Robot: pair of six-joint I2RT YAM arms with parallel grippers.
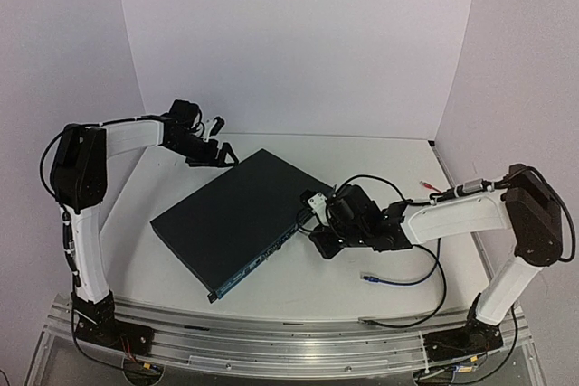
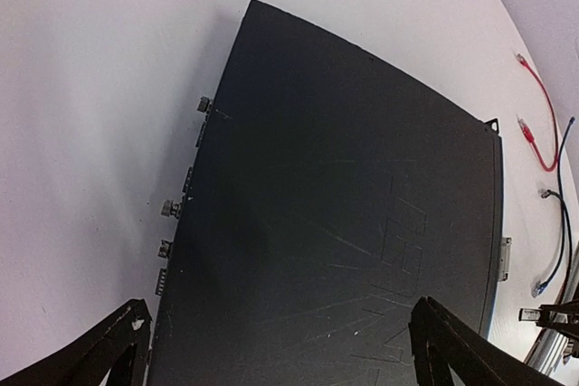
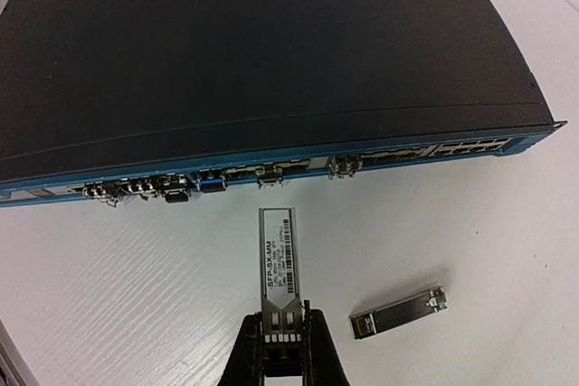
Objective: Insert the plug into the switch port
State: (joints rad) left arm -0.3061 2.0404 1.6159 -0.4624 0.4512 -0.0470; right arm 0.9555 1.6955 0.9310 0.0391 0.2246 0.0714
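Observation:
The switch (image 1: 235, 219) is a flat dark box lying slantwise mid-table, its blue-edged face with the port row (image 3: 271, 172) turned toward the right arm. My right gripper (image 3: 282, 318) is shut on the rear end of the plug (image 3: 277, 255), a silver module with a white label. The plug points at the port row, its tip a short gap away from the face. In the top view the right gripper (image 1: 324, 214) sits just off the switch's right edge. My left gripper (image 1: 217, 153) hangs open above the switch's far corner, its fingers (image 2: 434, 332) spread over the dark lid (image 2: 344, 205), holding nothing.
A second silver module (image 3: 398, 312) lies loose on the table right of the held plug. Several ports hold modules. A red cable (image 1: 432, 187) and a blue cable (image 1: 398, 277) lie right of the switch, with a black cable (image 1: 398, 318) looping near the front rail.

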